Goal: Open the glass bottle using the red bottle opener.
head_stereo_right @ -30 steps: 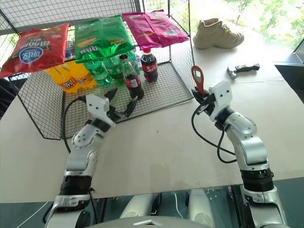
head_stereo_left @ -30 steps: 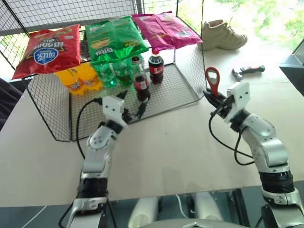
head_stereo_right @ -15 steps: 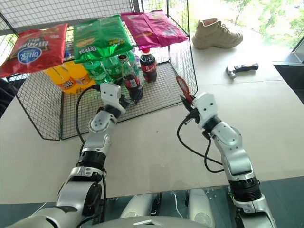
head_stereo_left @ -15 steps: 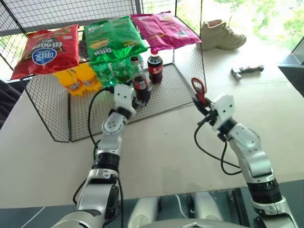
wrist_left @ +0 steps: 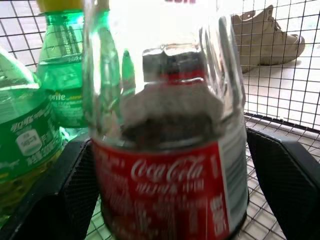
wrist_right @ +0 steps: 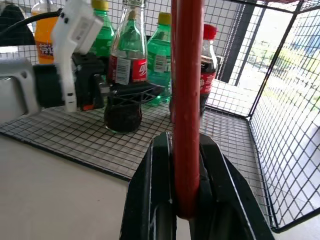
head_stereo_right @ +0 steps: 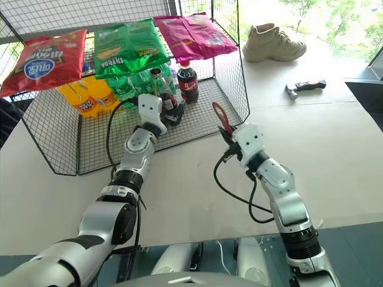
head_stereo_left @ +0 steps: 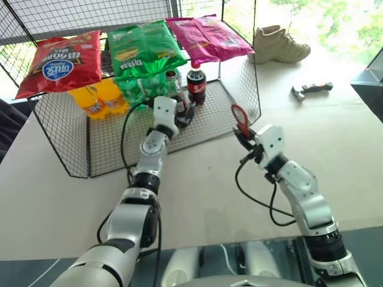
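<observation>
The glass bottle (head_stereo_left: 174, 89) of dark cola with a red label band stands upright on the wire rack's floor (head_stereo_left: 206, 116). My left gripper (head_stereo_left: 184, 115) has reached into the rack and is open, one black finger (wrist_left: 60, 195) on each side of the bottle's lower body (wrist_left: 165, 170). In the right wrist view the fingers flank the bottle (wrist_right: 124, 75) at its waist. The red bottle opener (head_stereo_left: 240, 119) stands upright with its loop head up, and my right gripper (head_stereo_left: 247, 139) is shut on its handle (wrist_right: 187, 115). It sits just outside the rack's front, to the right of the bottle.
Behind the glass bottle are a plastic cola bottle (head_stereo_left: 196, 84) with a red cap, green bottles (head_stereo_left: 140, 92) and orange bottles (head_stereo_left: 96, 98). Snack bags (head_stereo_left: 146, 48) lie on the rack's top. A shoe (head_stereo_left: 278, 43) and a grey-and-black tool (head_stereo_left: 311, 89) lie at the far right.
My left gripper has pushed forward into the rack, so its open fingers now flank the bottle. My right gripper has carried the opener to the left, closer to the rack's front.
</observation>
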Controlling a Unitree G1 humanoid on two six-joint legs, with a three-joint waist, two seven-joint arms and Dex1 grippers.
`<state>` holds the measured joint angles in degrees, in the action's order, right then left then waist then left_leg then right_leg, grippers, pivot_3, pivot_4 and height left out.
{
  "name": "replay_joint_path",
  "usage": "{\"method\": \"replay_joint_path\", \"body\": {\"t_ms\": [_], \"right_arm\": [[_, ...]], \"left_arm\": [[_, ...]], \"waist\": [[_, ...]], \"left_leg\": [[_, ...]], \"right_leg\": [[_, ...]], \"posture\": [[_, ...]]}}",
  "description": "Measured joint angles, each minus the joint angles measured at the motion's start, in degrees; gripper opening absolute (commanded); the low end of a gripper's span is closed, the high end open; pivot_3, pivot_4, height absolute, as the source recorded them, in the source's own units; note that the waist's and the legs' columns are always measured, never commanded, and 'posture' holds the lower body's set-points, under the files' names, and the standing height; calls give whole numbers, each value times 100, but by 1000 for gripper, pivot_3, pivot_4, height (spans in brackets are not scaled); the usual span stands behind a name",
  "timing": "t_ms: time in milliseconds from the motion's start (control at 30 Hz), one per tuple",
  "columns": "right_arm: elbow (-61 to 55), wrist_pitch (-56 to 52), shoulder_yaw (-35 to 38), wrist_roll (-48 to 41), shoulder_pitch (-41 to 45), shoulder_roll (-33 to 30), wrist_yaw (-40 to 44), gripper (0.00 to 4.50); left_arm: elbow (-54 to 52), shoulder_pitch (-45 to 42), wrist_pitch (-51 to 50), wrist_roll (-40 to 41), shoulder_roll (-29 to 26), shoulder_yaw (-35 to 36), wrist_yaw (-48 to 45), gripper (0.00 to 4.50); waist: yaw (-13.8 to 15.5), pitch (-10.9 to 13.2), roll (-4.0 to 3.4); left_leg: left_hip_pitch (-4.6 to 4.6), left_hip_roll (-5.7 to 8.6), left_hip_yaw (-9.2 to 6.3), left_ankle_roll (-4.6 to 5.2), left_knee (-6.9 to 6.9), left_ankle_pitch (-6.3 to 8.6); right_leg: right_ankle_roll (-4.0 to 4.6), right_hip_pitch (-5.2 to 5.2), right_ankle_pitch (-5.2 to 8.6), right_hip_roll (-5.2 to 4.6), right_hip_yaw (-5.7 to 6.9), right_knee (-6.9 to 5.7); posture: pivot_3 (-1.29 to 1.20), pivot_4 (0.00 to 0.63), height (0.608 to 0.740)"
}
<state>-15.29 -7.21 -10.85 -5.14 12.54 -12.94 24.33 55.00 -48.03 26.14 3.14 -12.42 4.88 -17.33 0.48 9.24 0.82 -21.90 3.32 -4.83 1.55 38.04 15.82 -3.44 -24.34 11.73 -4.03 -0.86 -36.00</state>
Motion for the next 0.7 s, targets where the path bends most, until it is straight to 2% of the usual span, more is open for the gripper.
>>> {"method": "replay_joint_path", "body": {"t_ms": [33,67,100,133,167,333,433,533,700], "right_arm": [[0,0,-1,15,-7,2,2,0],[0,0,-1,23,-17,2,1,0],[0,0,-1,27,-31,0,1,0],[0,0,-1,35,-48,-1,2,0],[0,0,-1,41,-51,-1,2,0],[1,4,15,66,-55,-59,6,0],[31,10,154,61,-17,-204,8,0],[164,12,573,13,139,-406,-11,0],[416,43,1040,-48,311,-589,-27,0]], "left_arm": [[105,-46,80,-22,-1,-1,-1,3918],[197,-72,113,-22,-4,8,0,3840],[240,-81,127,-23,-15,7,-6,3256],[302,-90,184,-23,-19,7,-36,2896],[317,-90,209,-23,-19,7,-45,2828],[288,-55,249,-17,-17,8,-175,2832],[-234,254,80,298,89,2,-720,2832],[-1594,940,-608,812,248,-243,-1626,2832],[-3413,1749,-1839,1304,209,-749,-2463,2832]], "waist": [[-4,0,0],[-8,0,0],[-10,0,0],[-10,0,0],[-9,0,0],[-11,0,0],[-9,0,0],[-28,0,0],[-118,0,0]], "left_leg": [[-1,1,0,0,2,0],[-1,1,0,0,3,0],[-1,1,0,0,3,0],[-2,1,-1,0,4,0],[-2,1,-2,0,6,0],[-2,2,-1,1,17,0],[-6,2,-2,1,21,1],[-9,-7,0,4,22,2],[-6,-19,2,4,20,2]], "right_leg": [[0,0,0,0,0,0],[-1,0,-1,0,-1,0],[-1,0,-1,0,-1,0],[-1,0,-1,0,0,-1],[-1,0,-1,0,0,-2],[-2,1,-1,0,-1,-15],[-2,1,-1,-3,-2,-17],[-2,0,-1,-4,-5,-13],[-2,-2,-1,1,-10,-20]], "posture": [[0,150,740],[0,150,740],[0,150,740],[0,150,740],[0,150,740],[0,150,740],[0,150,740],[0,150,740],[0,150,740]]}}
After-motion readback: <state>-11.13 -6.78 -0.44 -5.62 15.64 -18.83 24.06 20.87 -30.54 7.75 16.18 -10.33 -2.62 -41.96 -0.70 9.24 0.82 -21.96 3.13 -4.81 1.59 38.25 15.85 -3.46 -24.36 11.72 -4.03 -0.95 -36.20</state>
